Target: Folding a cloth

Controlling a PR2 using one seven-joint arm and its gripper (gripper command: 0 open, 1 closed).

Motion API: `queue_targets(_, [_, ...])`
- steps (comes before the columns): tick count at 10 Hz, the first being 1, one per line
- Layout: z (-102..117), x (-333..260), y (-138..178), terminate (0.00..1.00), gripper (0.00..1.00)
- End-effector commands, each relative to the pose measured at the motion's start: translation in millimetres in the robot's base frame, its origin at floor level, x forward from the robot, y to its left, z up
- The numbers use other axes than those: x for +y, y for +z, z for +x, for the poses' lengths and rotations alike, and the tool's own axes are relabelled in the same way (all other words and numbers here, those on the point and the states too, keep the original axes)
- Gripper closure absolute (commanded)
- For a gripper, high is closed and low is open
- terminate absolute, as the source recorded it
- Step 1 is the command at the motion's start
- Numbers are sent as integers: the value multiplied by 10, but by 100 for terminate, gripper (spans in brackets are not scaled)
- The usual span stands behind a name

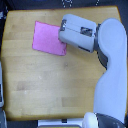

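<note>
1. Wooden bench [45, 80] fills most of the exterior view, bare but for one item.
2. I see the cloth [47, 37] lying flat near the bench's far edge, toward the far corner on the exterior view's left, its long axis slightly tilted.
3. My hand [61, 36] sits over the cloth's edge on the exterior view's right; the cloth stretches away from it leftward.
4. The casing hides my fingers, so I cannot tell whether they are spread or pinching.
</note>
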Motion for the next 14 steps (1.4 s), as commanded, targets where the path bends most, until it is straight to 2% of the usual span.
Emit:
queue_targets(1, [78, -19, 4, 0, 100])
queue_targets(7, [69, -84, 72, 0, 100])
queue_targets(13, [200, 250, 845, 0, 100])
queue_targets(14, [204, 266, 861, 0, 100])
